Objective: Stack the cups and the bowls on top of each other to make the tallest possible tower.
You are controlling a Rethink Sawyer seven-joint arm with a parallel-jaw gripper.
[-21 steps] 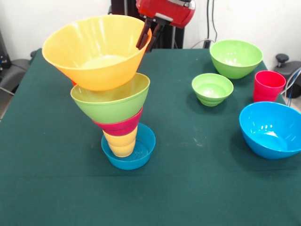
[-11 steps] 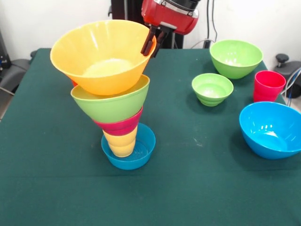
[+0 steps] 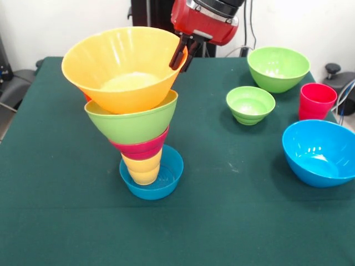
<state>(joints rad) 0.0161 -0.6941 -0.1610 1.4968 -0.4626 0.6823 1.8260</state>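
End effector (image 3: pixel 183 54) grips the wide orange bowl's (image 3: pixel 119 69) rim atop the tower (image 3: pixel 138 138)

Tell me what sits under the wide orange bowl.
The wide orange bowl, pinched at its rim by the hand, rests in a big green bowl; the green bowl's inside is hidden.

Orange bowl (image 3: pixel 122 66), red cup (image 3: pixel 317 101), dark green tablecloth (image 3: pixel 233 221)

We see a bench (image 3: pixel 66 233) covered in dark green cloth, a plain white wall (image 3: pixel 44 27) behind it, black cables (image 3: pixel 250 25) hanging down that wall, and dark equipment (image 3: pixel 11 83) at the left edge.
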